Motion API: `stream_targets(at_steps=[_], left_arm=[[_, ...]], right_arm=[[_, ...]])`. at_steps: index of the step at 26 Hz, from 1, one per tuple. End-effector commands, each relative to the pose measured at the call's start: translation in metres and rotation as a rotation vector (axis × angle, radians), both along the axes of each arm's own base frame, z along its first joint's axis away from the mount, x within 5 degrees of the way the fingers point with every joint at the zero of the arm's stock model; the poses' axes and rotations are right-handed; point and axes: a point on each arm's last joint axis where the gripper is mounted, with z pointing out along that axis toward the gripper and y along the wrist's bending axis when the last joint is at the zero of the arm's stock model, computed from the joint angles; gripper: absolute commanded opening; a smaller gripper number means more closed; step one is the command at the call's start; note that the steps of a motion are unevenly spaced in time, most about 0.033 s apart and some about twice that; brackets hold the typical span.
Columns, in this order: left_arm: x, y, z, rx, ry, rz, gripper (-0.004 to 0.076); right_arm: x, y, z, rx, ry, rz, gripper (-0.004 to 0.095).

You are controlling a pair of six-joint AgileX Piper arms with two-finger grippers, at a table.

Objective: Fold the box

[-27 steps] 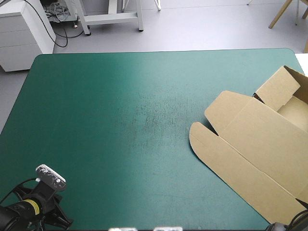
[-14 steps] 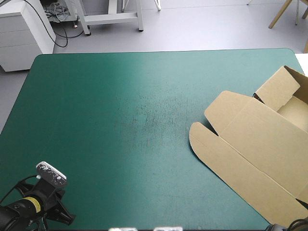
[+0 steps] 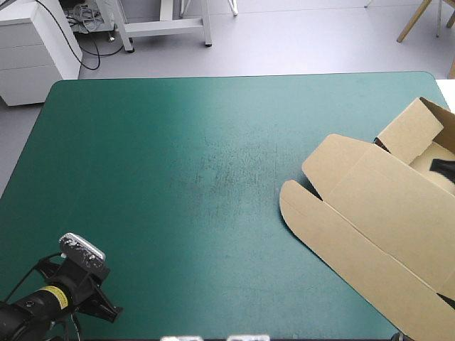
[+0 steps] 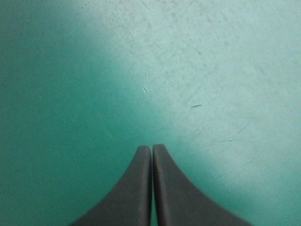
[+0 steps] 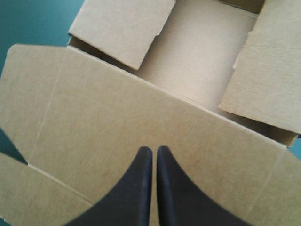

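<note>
Okay, your left gripper is down at the near left corner of the teal-green cover, black fingers pressed together into one pointed arch with nothing held, and scuffed cover lies ahead of it. Over on the right side of the table is the box, well apart from that arm: an open tray at the right edge, with the lid lying flat and reaching toward the near middle of the table, a rounded tab at its end. Your right gripper is over the lid, fingers also closed tip to tip, gripping no board; they are well clear of the sheet. Ahead of it the tray stands open, one side flap tilted inward over the floor and another flap leaning in from the opposite wall. From above, only a dark tip of that gripper shows at the right edge, by the tray.
</note>
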Motion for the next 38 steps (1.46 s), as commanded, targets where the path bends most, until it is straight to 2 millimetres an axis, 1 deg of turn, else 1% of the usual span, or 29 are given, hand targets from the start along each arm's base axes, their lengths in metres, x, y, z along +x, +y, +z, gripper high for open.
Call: stream_targets(at_steps=[1,3,5,8,16,25,26,28,30,36,38], left_arm=[[0.004,-0.005,0.010,-0.060,-0.065,-0.009,-0.0010],[0.004,-0.005,0.010,-0.063,-0.064,-0.009,-0.0010],[0.004,-0.005,0.010,-0.063,-0.064,-0.009,-0.0010],[0.004,-0.005,0.010,-0.063,-0.064,-0.009,-0.0010],[0.007,-0.006,0.013,-0.080,-0.100,-0.012,-0.0010],[0.009,-0.008,0.016,-0.096,-0.147,-0.021,-0.0010],[0.009,-0.008,0.016,-0.096,-0.147,-0.021,-0.0010],[0.009,-0.008,0.016,-0.094,-0.146,-0.022,-0.0010],[0.009,-0.008,0.016,-0.090,-0.150,-0.027,-0.0010],[0.010,-0.008,0.016,-0.089,-0.160,-0.043,-0.0010],[0.010,-0.011,0.016,-0.123,-0.165,-0.051,-0.0010]], right_arm=[[-0.024,0.033,0.007,-0.083,-0.113,0.110,-0.0003],[-0.039,0.053,-0.006,-0.120,-0.113,0.237,-0.0003],[-0.051,0.068,-0.019,-0.103,-0.110,0.305,-0.0003],[-0.064,0.079,-0.032,-0.093,-0.110,0.387,-0.0003],[-0.084,0.096,-0.069,-0.048,-0.123,0.504,-0.0003],[-0.098,0.104,-0.111,-0.018,-0.096,0.543,-0.0003],[-0.099,0.104,-0.113,-0.022,-0.102,0.538,-0.0003],[-0.101,0.105,-0.108,-0.043,-0.160,0.525,-0.0003],[-0.105,0.106,-0.107,-0.055,-0.178,0.524,-0.0003],[-0.108,0.107,-0.105,-0.064,-0.194,0.521,-0.0003],[-0.109,0.107,-0.106,-0.057,-0.190,0.514,-0.0003]])
